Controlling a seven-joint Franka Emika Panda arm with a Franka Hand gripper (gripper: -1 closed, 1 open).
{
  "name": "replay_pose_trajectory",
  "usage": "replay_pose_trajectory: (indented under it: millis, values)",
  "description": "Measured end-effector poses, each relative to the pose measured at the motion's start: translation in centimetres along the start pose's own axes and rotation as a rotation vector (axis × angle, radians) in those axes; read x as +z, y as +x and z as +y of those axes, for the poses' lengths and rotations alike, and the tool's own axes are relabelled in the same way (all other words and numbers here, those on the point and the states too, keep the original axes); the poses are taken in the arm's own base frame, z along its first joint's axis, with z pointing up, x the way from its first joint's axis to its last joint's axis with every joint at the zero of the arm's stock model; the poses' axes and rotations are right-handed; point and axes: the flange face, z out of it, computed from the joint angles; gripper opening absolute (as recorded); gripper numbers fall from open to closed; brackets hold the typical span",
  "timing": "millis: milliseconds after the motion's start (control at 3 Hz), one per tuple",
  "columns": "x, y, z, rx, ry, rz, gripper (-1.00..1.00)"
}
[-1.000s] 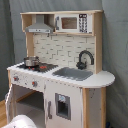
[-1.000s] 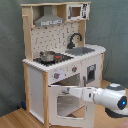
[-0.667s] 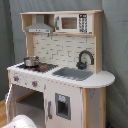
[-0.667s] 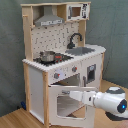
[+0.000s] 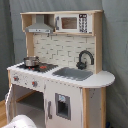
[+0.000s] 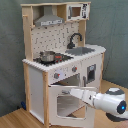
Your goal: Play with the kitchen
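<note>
Grey curtain hangs behind everything you see, and under it a wood floor carries the kitchen in both exterior views — tall, white and light wood, standing upright and filling most of each picture. Look at its top: a grey hood sits beside a small microwave-like cabinet, with a pale tiled back panel below them. On the worktop you have a black faucet arched over the grey sink, and beside that the stovetop with a small metal pot standing on it. Red-marked knobs line the front panel under the stovetop. In the second exterior view the windowed oven door is swung open toward the camera, hinged low, with its window showing the pale grey space behind. Your arm comes in from the second exterior view's right, a white rounded link with a dark joint cap, and its forward end reaches the top edge of that open door. The gripper lies right at the door's upper rail, but you cannot tell how far it is open or whether it has hold of the rail or only touches it. In the first exterior view only a white curve of the arm shows at the bottom edge, low in front of the kitchen — the gripper itself is out of sight there.
</note>
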Motion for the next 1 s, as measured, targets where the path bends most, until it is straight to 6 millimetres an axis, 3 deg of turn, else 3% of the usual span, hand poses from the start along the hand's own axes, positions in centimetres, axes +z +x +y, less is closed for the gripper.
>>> replay_pose_trajectory:
  millis: [1000]
  values:
    - [0.9,-1.4,-2.2,0.289,0.016,-0.045,1.00]
